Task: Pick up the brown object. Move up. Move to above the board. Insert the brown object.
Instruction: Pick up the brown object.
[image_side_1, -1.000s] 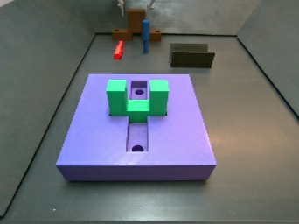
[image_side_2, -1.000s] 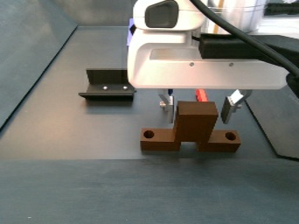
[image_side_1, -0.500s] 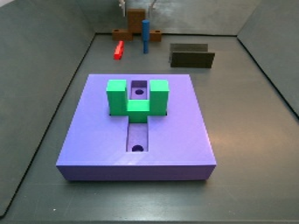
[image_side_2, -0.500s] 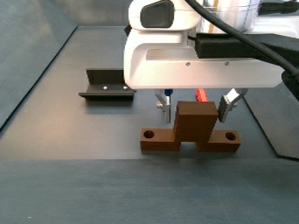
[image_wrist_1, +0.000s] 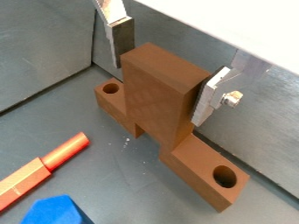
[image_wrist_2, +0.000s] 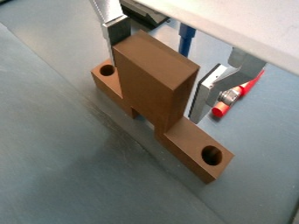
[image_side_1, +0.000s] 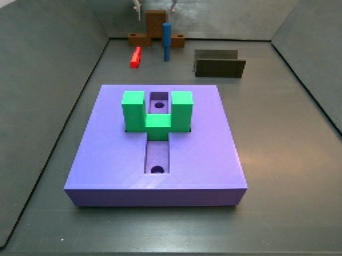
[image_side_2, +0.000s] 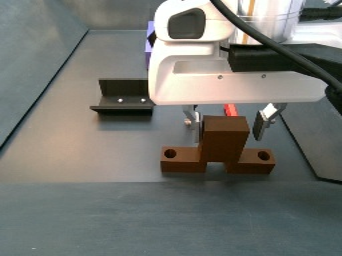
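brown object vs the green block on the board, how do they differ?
Colour: the brown object is orange-brown; the green block is bright green.
Shape: the brown object has a raised middle and low ends, each with a round hole; the green block is U-shaped.
Place: the brown object lies on the grey floor, with the gripper straddling its raised middle; the green block sits on the purple board, straddling its groove.
Shared: both are blocky, solid-coloured pieces.

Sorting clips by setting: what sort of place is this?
Likely a robot test cell for insertion trials: grey walled floor, the board with a green block, and the gripper straddling the brown object.
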